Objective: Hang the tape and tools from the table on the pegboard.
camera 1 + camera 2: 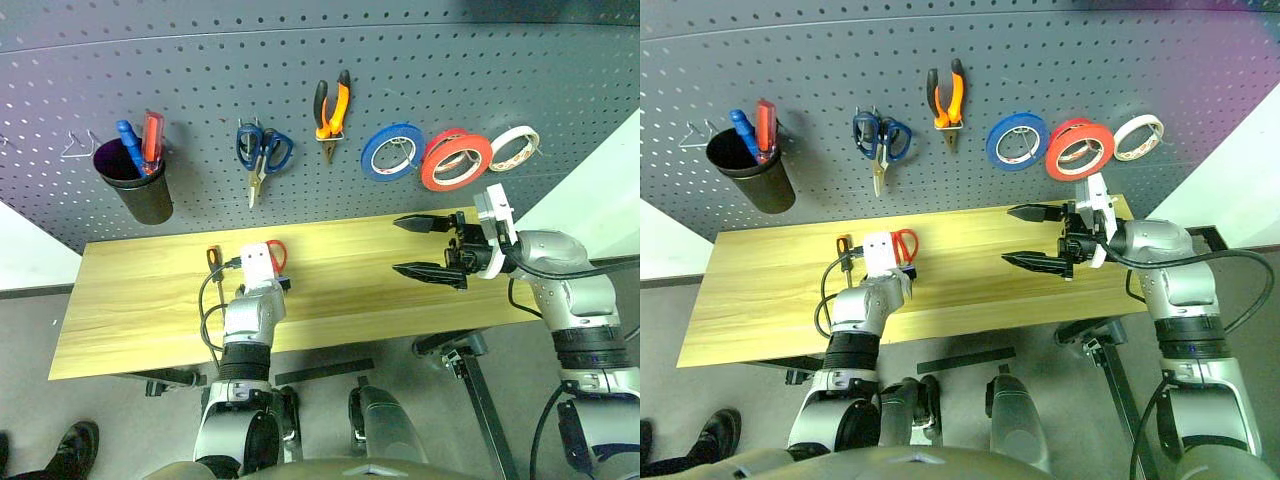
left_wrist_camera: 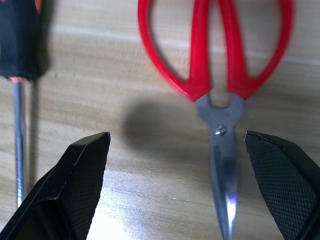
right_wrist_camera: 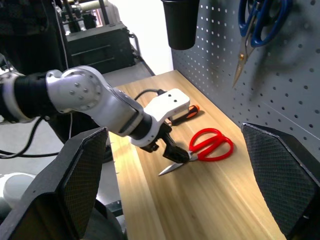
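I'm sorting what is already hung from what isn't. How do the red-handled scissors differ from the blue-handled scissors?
The red-handled scissors lie flat on the table, between the open left gripper's fingers; the blue-handled scissors hang on the pegboard, tips down. Handles: red versus blue. Both pairs are closed.

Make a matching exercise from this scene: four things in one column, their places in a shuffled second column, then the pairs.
Things:
1. red-handled scissors
2. orange-and-black pliers
3. blue-handled scissors
4. blue and red tools

Places:
A. standing in the black cup
B. lying on the table
C. hanging on the pegboard, left of the pliers
D. hanging on the pegboard, left of the blue roll

Pairs: 1-B, 2-D, 3-C, 4-A
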Controlling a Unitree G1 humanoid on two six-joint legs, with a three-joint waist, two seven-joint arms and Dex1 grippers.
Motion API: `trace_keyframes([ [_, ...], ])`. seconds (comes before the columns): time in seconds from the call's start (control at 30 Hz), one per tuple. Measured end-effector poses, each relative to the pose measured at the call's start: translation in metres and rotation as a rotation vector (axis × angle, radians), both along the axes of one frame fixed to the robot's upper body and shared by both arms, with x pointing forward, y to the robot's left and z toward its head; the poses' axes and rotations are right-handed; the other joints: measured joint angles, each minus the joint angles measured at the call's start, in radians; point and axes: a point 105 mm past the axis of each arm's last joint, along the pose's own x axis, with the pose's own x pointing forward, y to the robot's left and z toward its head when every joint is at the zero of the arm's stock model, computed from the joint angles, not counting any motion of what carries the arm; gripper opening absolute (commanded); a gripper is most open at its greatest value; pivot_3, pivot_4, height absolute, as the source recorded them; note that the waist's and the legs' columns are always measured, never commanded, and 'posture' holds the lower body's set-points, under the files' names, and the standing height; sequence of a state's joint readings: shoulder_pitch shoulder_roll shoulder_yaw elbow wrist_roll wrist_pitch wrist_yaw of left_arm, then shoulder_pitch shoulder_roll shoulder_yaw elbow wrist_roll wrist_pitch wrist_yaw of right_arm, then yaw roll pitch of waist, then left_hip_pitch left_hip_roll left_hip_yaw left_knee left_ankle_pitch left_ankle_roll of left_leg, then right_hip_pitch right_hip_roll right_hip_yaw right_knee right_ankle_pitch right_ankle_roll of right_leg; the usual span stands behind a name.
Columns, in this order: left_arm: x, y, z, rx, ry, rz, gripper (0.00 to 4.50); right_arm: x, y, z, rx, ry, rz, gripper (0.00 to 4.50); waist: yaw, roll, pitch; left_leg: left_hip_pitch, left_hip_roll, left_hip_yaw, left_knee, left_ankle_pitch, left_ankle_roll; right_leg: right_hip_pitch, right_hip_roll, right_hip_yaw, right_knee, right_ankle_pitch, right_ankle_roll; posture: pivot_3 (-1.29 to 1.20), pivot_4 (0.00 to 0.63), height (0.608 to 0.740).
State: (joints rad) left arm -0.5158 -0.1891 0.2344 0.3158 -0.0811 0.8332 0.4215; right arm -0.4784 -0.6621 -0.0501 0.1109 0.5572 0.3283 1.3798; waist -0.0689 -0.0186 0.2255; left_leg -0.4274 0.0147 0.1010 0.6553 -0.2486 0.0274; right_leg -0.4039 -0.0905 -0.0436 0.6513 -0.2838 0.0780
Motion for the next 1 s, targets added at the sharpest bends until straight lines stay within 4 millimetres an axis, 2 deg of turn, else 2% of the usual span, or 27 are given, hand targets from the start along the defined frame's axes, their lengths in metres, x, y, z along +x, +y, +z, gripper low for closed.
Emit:
trace_keyframes([
  [0.33,0.015,-0.003,0.005,-0.008,-0.035,-0.011,4.5,-0.006,-0.003,0.007,-0.003,0.0,0.028,4.48,-0.003,-0.001,0.007,0.0,0.0,0.001,-0.004,0.0,0.0,-0.001,-0.001,0.0,-0.003,0.0,0.0,-0.27,0.263,0.74],
  [1.0,0.018,-0.007,0.002,-0.027,-0.031,-0.022,4.5,-0.006,-0.004,0.004,-0.006,0.01,0.006,4.48,-0.004,-0.001,0.012,0.0,0.0,0.002,-0.005,0.0,0.0,-0.002,-0.001,0.0,-0.004,0.0,0.0,-0.28,0.274,0.74],
])
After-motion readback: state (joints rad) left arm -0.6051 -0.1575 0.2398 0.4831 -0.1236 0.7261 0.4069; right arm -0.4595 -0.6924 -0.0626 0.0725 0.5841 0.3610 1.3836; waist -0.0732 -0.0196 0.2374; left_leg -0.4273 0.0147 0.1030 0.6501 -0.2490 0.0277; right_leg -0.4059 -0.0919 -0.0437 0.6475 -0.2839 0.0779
